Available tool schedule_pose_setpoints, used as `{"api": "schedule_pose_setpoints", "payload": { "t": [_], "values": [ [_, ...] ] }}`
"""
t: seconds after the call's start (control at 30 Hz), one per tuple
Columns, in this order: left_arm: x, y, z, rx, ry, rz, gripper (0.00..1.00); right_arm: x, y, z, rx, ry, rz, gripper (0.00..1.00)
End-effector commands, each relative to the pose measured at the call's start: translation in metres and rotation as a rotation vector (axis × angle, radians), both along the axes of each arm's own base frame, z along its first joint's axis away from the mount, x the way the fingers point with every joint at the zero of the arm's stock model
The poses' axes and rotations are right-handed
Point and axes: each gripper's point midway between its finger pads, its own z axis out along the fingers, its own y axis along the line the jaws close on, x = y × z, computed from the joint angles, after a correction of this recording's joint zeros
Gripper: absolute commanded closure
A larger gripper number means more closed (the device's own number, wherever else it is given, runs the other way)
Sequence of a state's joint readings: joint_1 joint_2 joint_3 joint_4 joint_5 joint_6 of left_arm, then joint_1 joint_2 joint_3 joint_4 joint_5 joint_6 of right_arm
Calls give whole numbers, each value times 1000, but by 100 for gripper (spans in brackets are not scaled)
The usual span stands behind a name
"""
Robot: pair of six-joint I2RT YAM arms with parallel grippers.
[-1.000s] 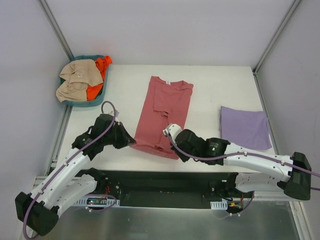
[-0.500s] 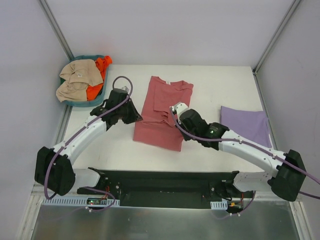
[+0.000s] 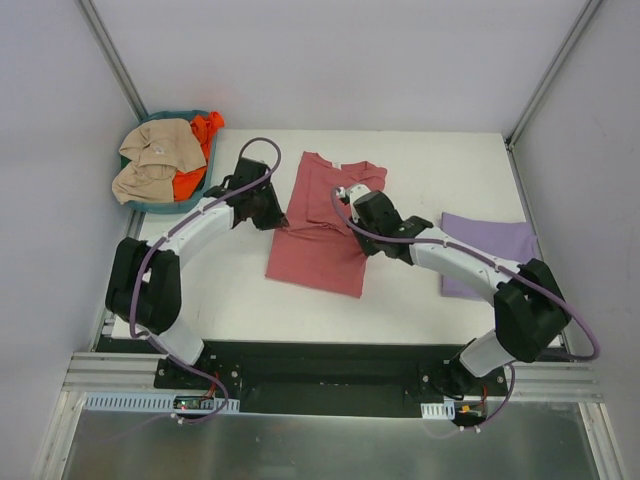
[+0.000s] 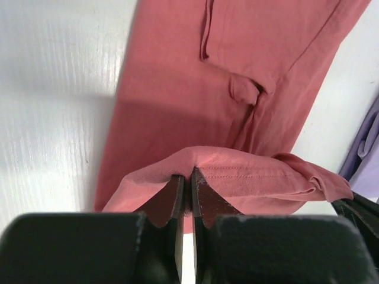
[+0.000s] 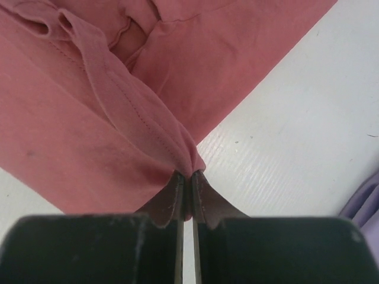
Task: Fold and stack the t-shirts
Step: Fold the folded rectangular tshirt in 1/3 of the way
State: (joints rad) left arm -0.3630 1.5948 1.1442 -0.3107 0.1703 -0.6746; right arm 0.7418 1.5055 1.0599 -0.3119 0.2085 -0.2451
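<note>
The brick-red t-shirt lies lengthwise on the white table, sleeves folded in. My left gripper is shut on its hem corner at the shirt's left edge, about mid-length. My right gripper is shut on the other hem corner at the shirt's right edge. The hem hangs between them, lifted above the shirt's upper half. The lavender t-shirt lies folded flat at the right, partly under my right arm; it also shows in the right wrist view.
A teal basket at the back left corner holds beige and orange cloth. The table's right edge runs just past the lavender shirt.
Both grippers have carried the red shirt's near hem away from the front edge toward the collar, doubling the shirt over. The lavender shirt and basket have not moved.
</note>
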Motion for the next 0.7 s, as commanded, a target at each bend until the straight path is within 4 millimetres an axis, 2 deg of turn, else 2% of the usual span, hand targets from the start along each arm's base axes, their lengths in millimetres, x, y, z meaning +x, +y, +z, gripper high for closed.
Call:
{"api": "schedule_pose_setpoints", "payload": {
  "t": [0.0, 0.3, 0.43, 0.47, 0.5, 0.57, 0.6, 0.63, 0.67],
  "values": [
    [27, 2, 9, 7, -54, -14, 100, 23, 10, 7, 32, -29, -11, 99],
    [43, 1, -21, 39, 0, -17, 99, 43, 5, -22, 12, 21, -62, 93],
    [54, 3, -24, 45, 0, -1, 92, 54, 6, -33, -2, 40, -74, 84],
    [58, 4, -22, 44, -5, 1, 89, 58, 3, -34, -6, 38, -87, 75],
    [58, 4, -21, 40, -6, -1, 81, 61, 2, -34, -6, 35, -96, 57],
    [58, 5, -13, 29, -18, 4, 46, 64, 0, -28, -8, 22, -116, 34],
    [57, 6, -10, 27, -26, 6, 33, 64, -1, -22, -5, 14, -128, 22],
    [56, 9, -3, 26, -42, 10, 1, 64, -3, -18, 0, 10, -138, 13],
    [52, 11, 1, 30, -51, 14, 1, 61, -4, -11, 11, 2, -144, 6]
  ]
}}
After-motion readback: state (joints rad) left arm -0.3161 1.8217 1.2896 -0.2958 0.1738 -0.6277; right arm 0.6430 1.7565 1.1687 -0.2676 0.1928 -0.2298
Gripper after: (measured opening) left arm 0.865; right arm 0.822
